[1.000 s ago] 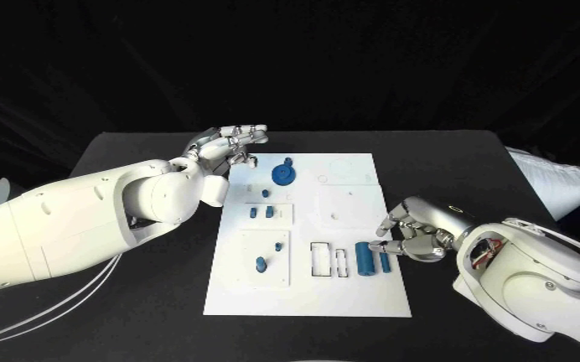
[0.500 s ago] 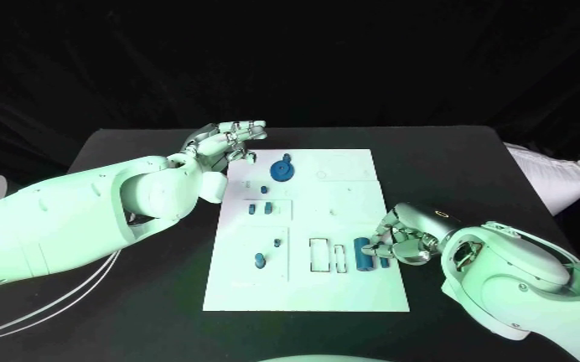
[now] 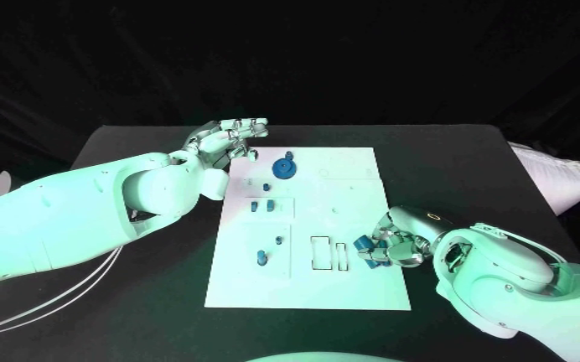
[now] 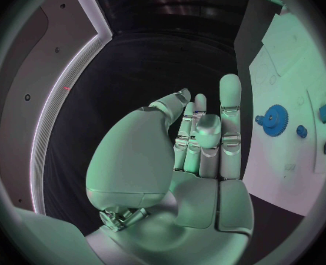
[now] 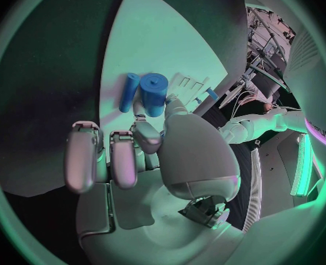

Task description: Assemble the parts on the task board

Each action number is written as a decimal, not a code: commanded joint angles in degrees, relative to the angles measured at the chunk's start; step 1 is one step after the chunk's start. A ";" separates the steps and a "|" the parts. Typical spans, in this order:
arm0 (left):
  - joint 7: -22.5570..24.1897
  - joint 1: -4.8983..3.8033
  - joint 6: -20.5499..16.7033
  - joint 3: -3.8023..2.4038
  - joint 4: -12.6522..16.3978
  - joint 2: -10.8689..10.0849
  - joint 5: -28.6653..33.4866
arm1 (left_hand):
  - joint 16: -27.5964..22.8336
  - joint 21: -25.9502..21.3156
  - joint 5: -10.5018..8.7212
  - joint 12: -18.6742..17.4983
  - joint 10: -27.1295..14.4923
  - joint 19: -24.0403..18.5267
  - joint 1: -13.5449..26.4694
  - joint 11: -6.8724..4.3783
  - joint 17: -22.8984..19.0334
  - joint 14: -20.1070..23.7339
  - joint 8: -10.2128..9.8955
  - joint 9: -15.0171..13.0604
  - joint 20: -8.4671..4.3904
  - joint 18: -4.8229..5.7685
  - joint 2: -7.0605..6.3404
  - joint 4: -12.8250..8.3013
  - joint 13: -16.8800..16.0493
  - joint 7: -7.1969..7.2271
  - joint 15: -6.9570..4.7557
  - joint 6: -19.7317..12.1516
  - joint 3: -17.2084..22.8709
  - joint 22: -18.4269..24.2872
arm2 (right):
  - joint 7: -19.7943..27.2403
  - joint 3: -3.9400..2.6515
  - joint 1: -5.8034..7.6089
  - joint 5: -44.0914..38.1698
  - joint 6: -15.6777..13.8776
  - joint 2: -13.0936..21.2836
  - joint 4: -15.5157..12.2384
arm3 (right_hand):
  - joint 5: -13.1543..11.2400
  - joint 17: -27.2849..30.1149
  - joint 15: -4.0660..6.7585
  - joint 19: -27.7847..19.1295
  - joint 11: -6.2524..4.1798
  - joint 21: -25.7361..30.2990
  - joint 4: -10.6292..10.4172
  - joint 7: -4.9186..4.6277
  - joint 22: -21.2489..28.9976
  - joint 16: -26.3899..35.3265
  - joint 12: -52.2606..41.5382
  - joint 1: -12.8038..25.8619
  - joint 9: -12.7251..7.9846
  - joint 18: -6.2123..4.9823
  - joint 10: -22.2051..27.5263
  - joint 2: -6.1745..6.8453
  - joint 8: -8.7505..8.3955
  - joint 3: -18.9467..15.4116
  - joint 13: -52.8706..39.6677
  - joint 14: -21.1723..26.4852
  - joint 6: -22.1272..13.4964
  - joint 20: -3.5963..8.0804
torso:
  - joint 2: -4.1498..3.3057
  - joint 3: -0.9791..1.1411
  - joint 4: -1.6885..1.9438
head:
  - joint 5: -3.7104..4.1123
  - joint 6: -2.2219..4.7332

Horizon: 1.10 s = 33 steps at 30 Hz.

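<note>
A matt black table top [image 3: 145,148] is seen under a smooth white plastic task board [image 3: 350,291]; glossy blue plastic cylindrical parts [image 5: 153,93] and polished silver metal hands [image 4: 200,141] are shown.

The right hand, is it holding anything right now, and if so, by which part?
The right hand touches the larger blue cylinder at its near end, on the task board; whether it actually grips it cannot be told.

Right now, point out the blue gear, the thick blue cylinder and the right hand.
blue gear [image 3: 284,168], head view, its toothed face.
thick blue cylinder [image 5: 154,92], right wrist view, its side.
right hand [image 3: 400,245], head view, its back.
</note>
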State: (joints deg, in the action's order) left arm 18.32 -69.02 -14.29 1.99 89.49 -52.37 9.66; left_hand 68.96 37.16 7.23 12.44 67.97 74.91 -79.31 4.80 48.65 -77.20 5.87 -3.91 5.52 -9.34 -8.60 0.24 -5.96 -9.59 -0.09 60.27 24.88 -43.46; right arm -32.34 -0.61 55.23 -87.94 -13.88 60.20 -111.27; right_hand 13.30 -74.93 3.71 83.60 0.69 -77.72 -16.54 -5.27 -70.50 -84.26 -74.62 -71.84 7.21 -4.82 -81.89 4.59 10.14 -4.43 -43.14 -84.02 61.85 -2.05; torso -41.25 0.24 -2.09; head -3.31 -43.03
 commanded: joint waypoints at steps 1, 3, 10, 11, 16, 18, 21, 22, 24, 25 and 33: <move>0.22 -0.02 1.13 -0.03 0.18 -0.02 -0.20 | -0.14 -0.23 -0.21 0.36 -0.39 -0.17 0.36 0.12 -0.06 0.23 0.28 0.02 0.01 -0.74 0.41 -0.05 -0.08 0.00 0.09 -0.42 -0.29 0.10 | -0.72 0.11 -0.48 -2.52 4.03 -0.71 0.63 | -0.50 -6.10 -0.08 0.23 -0.14 -0.19 0.00 0.03 0.05 -0.34 -1.19 -0.01 0.04 0.81 -0.01 -0.45 0.32 -0.46 -29.44 -4.44 -0.06 -0.13 | 0.01 0.00 0.04 | -0.17 -0.17; 0.19 -0.02 1.14 -0.03 0.18 -0.05 -0.20 | -0.14 -0.23 -0.21 0.36 -0.39 -0.17 0.36 0.12 -0.06 0.23 0.28 0.02 0.01 -0.74 0.41 -0.05 -0.08 0.00 0.09 -0.42 -0.29 0.10 | -0.79 0.11 -0.76 -3.07 4.55 -1.13 0.95 | -0.73 -6.11 -0.08 0.20 -0.15 -0.20 0.01 0.05 0.03 -0.36 -1.12 -0.06 0.13 0.81 0.06 -0.51 0.43 -0.68 -29.44 -4.43 -0.01 -0.14 | 0.00 0.00 0.05 | -0.24 -0.21; 0.06 -0.02 1.21 -0.02 0.18 -0.12 -0.20 | -0.14 -0.23 -0.21 0.36 -0.39 -0.17 0.36 0.12 -0.06 0.23 0.28 0.02 0.01 -0.74 0.41 -0.05 -0.08 0.00 0.09 -0.42 -0.29 0.10 | -1.06 0.11 -1.58 -4.80 5.02 -2.29 1.79 | -1.56 -6.20 0.00 0.11 -0.28 -0.25 0.25 0.23 -0.08 -0.42 -0.69 -1.29 0.62 0.81 0.37 -0.81 1.03 -1.38 -29.34 -4.40 0.45 -0.12 | 0.03 -0.03 -0.01 | -0.41 -0.30; 0.05 -0.02 1.21 -0.02 0.18 -0.13 -0.20 | -0.14 -0.23 -0.21 0.36 -0.39 -0.17 0.36 0.12 -0.06 0.23 0.28 0.02 0.01 -0.74 0.41 -0.05 -0.08 0.00 0.09 -0.42 -0.29 0.10 | -1.08 0.11 -1.62 -4.88 5.04 -2.36 1.84 | -1.56 -6.23 0.02 0.12 -0.31 -0.28 0.27 0.26 -0.13 -0.43 -0.69 -1.43 0.69 0.82 0.37 -0.87 1.11 -1.43 -29.38 -4.40 0.53 -0.11 | 0.03 -0.06 -0.03 | -0.41 -0.30; -0.02 -0.02 1.26 -0.02 0.20 -0.16 -0.20 | -0.14 -0.23 -0.21 0.36 -0.39 -0.17 0.36 0.12 -0.06 0.23 0.28 0.02 0.01 -0.74 0.41 -0.05 -0.08 0.00 0.09 -0.42 -0.29 0.10 | -1.27 0.11 -1.75 -5.50 4.21 -2.60 1.95 | -0.58 -6.46 0.23 0.17 -0.59 -0.47 0.69 0.58 -0.43 -0.59 -0.69 -3.13 1.32 0.85 0.30 -1.72 1.88 -1.45 -29.73 -4.43 1.46 0.04 | 0.05 -0.06 -0.12 | -0.39 -0.31; -0.06 -0.02 1.31 -0.02 0.21 -0.15 -0.20 | -0.14 -0.23 -0.21 0.36 -0.39 -0.17 0.36 0.12 -0.06 0.23 0.28 0.02 0.01 -0.74 0.41 -0.05 -0.08 0.00 0.09 -0.42 -0.29 0.10 | -1.34 0.11 -1.78 -5.51 2.74 -2.52 1.75 | 0.07 -6.61 0.38 0.21 -0.78 -0.56 0.94 0.81 -0.56 -0.68 -0.71 -4.04 1.71 0.87 0.22 -2.38 2.37 -1.27 -29.90 -4.46 2.10 0.16 | 0.03 -0.03 -0.07 | -0.33 -0.32; -0.11 -0.02 1.37 -0.01 0.20 -0.14 -0.20 | -0.16 -0.34 -0.21 0.45 -0.49 -0.21 0.45 0.14 -0.18 0.28 0.30 0.02 0.03 -0.75 0.43 -0.04 -0.09 -0.01 0.11 -0.47 -0.40 0.17 | -1.34 0.07 -1.79 -4.22 -0.37 -2.18 1.05 | 2.63 -6.93 0.60 0.35 -1.01 -0.82 1.01 1.04 -0.94 -0.88 -0.95 -4.79 2.23 0.94 -0.07 -2.96 2.71 -1.36 -30.45 -4.51 2.37 0.39 | 0.05 0.01 -0.08 | -0.26 -0.29; -0.11 -0.02 1.38 -0.01 0.19 -0.14 -0.20 | -0.16 -0.34 -0.21 0.45 -0.49 -0.21 0.45 0.14 -0.18 0.28 0.30 0.02 0.03 -0.75 0.43 -0.04 -0.09 -0.01 0.11 -0.47 -0.40 0.17 | -1.32 0.03 -1.80 -3.65 -1.42 -2.06 0.76 | 3.43 -6.97 0.63 0.37 -1.04 -0.85 0.92 1.07 -0.99 -0.91 -0.95 -4.83 2.35 0.95 -0.11 -3.07 2.75 -1.44 -30.53 -4.52 2.35 0.43 | 0.06 0.02 -0.08 | -0.27 -0.29; -0.13 -0.02 1.41 -0.01 0.18 -0.14 -0.20 | -0.16 -0.34 -0.21 0.45 -0.49 -0.21 0.45 0.14 -0.18 0.28 0.30 0.02 0.03 -0.75 0.43 -0.04 -0.09 -0.01 0.11 -0.47 -0.40 0.17 | -1.28 -0.10 -1.79 -2.46 -3.59 -1.78 0.08 | 4.95 -7.09 0.68 0.39 -1.10 -0.89 0.78 1.11 -1.04 -0.99 -0.91 -4.95 2.57 0.96 -0.16 -3.25 2.80 -1.62 -30.64 -4.54 2.29 0.50 | 0.06 0.00 -0.07 | -0.30 -0.33; -0.13 -0.02 1.43 -0.01 0.18 -0.14 -0.20 | -0.16 -0.34 -0.21 0.45 -0.49 -0.21 0.45 0.14 -0.18 0.28 0.30 0.02 0.03 -0.75 0.43 -0.04 -0.09 -0.01 0.11 -0.47 -0.40 0.17 | -1.27 -0.20 -1.78 -1.71 -4.88 -1.60 -0.36 | 5.69 -7.15 0.70 0.41 -1.12 -0.94 0.68 1.13 -1.10 -1.03 -0.85 -4.97 2.71 0.98 -0.17 -3.30 2.83 -1.76 -30.66 -4.55 2.27 0.53 | 0.07 -0.02 -0.06 | -0.32 -0.36; -0.13 -0.02 1.55 0.01 0.15 -0.07 -0.21 | -0.16 -0.34 -0.21 0.45 -0.49 -0.21 0.45 0.14 -0.18 0.28 0.30 0.02 0.03 -0.75 0.43 -0.04 -0.09 -0.01 0.11 -0.47 -0.40 0.17 | -1.27 -0.81 -1.42 3.40 -10.74 -0.93 -2.82 | 10.54 -7.37 0.78 0.47 -1.21 -1.06 0.11 1.22 -1.30 -1.18 -0.59 -4.48 3.55 1.01 -0.32 -3.77 2.92 -2.75 -31.00 -4.58 2.04 0.62 | 0.00 -0.06 0.02 | -0.29 -0.25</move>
State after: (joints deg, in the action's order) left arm 17.99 -69.02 -13.96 2.02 89.52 -52.53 9.65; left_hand 68.96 37.16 7.24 12.83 67.77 74.91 -79.07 5.00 48.52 -77.21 5.87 -3.91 5.51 -9.33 -8.36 0.24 -6.00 -9.60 -0.09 60.27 24.89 -43.34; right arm -33.01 -1.42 53.82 -88.05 -20.67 59.29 -113.71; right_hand 23.54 -74.90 4.11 83.91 0.31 -78.58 -16.50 -4.27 -71.72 -85.11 -75.17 -75.76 9.42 -4.83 -81.49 2.15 12.84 -6.81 -44.69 -84.02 63.89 -1.75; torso -41.19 0.20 -2.09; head -3.49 -43.31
